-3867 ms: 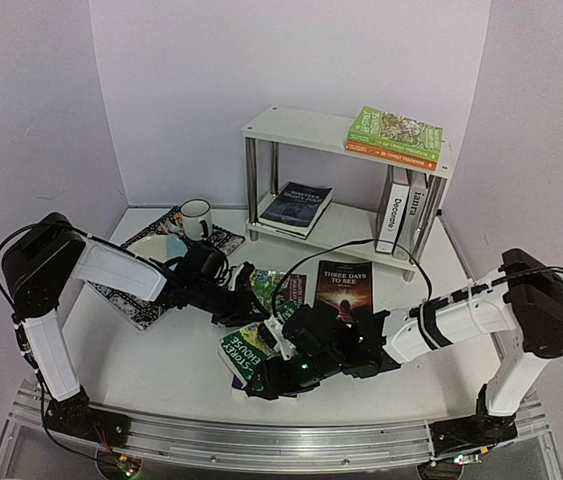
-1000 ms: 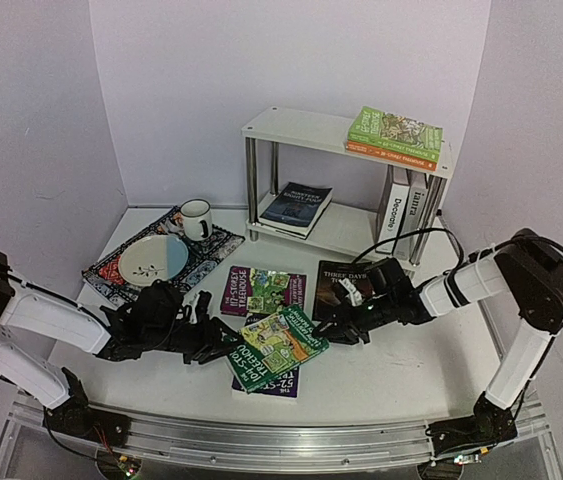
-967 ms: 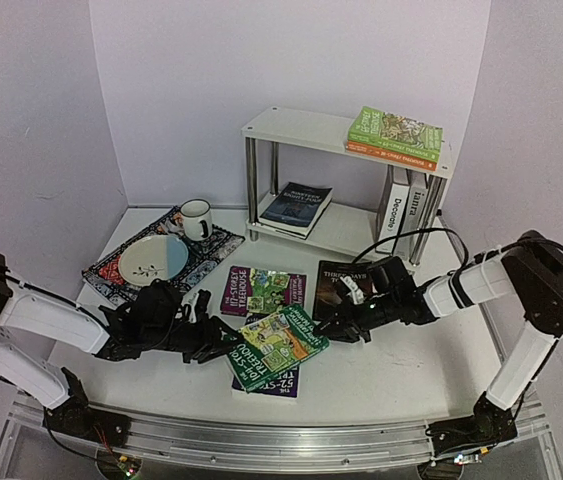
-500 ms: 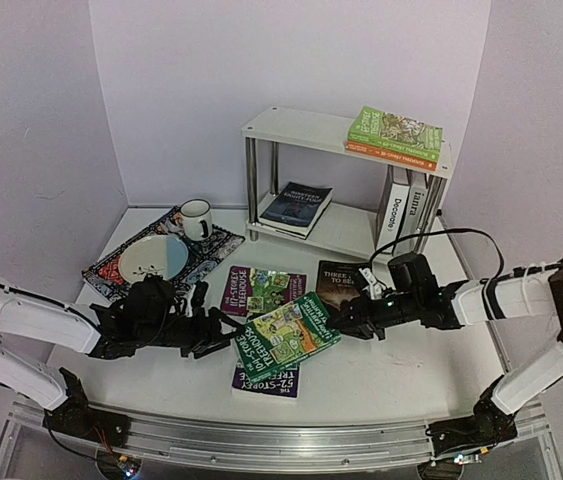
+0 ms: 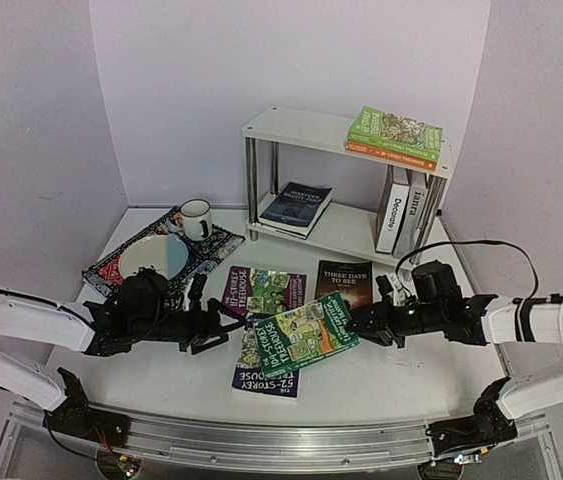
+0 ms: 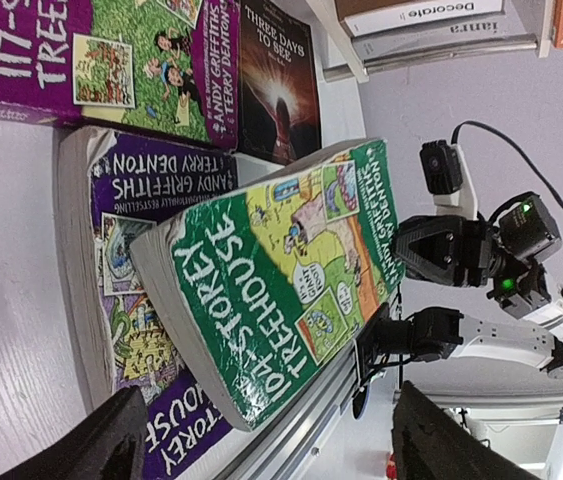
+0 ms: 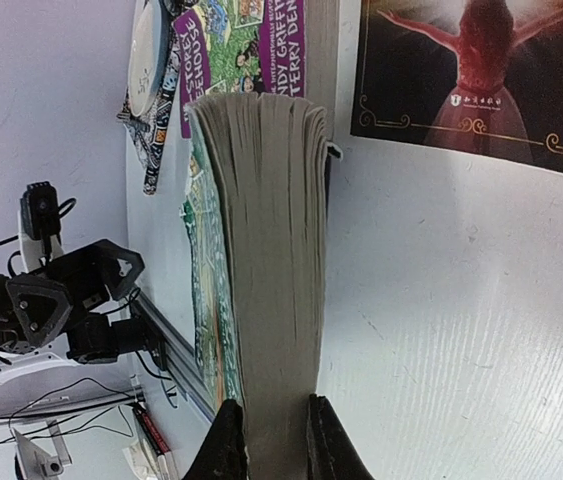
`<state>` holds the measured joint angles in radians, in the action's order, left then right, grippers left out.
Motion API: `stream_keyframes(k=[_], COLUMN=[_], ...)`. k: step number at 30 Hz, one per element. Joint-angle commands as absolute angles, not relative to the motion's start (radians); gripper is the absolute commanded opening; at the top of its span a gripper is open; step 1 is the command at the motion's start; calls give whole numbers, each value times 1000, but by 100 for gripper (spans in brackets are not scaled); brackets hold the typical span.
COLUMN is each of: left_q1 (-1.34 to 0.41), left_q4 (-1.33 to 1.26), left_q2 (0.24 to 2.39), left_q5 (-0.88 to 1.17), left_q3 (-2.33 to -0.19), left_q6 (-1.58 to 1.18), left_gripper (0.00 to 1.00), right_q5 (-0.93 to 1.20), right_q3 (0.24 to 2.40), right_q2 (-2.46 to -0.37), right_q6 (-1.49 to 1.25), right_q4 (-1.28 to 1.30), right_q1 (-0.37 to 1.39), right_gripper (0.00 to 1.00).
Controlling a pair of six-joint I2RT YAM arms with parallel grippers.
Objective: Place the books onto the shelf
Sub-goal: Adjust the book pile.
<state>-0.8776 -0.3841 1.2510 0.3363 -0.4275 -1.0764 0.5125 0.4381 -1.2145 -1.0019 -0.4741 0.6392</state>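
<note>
**Top view.** My right gripper (image 5: pixel 359 320) is clamped on the right-hand edge of the green book (image 5: pixel 306 335). It holds the book tilted over the purple book (image 5: pixel 264 378), which lies flat by the middle of the bench's (image 5: pixel 411 372) near edge. My left gripper (image 5: pixel 219 325) sits just left of the green book with its jaws apart and nothing between them. Further back, a second purple book (image 5: pixel 263 290) and a black book (image 5: pixel 343 283) lie flat side by side mid-bench. The shelf (image 5: pixel 291 125) stands at the far right corner. A green-and-orange stack (image 5: pixel 394 135) lies on the right end of its top board. On the lower board a dark book (image 5: pixel 296 205) lies flat at the left and white books (image 5: pixel 401 210) stand upright at the right. Toward the far left corner a mug (image 5: pixel 196 217) and a plate (image 5: pixel 156 252) sit on a placemat (image 5: pixel 219 240).

**Left wrist.** My fingers (image 6: pixel 111 445) stand wide apart and hold nothing. The green book lies ahead of them with its page edge toward me, overlapping the purple book. I cannot tell whether the two touch.

**Right wrist.** Both fingers (image 7: pixel 226 440) pinch the green book's page block between them. The black book lies on the bench just beyond.
</note>
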Motion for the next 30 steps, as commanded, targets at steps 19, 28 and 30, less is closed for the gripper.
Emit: stream_keyframes(k=[19, 28, 30], left_q1=[-873, -862, -862], left_q4=[-592, -610, -610], left_q2=[1361, 1400, 1414], left_q5=[526, 508, 507], left_q3=[-523, -498, -493], left_q6=[-1154, -1162, -1165], left_gripper=[100, 100, 100], right_q5=[419, 418, 402], right_q3=[436, 309, 280], right_q2=[-1021, -1131, -1158], right_q6=[-1211, -1266, -1286], right_q4=[-648, -844, -918], right_q1=[637, 660, 681], right_gripper=[0, 0, 0])
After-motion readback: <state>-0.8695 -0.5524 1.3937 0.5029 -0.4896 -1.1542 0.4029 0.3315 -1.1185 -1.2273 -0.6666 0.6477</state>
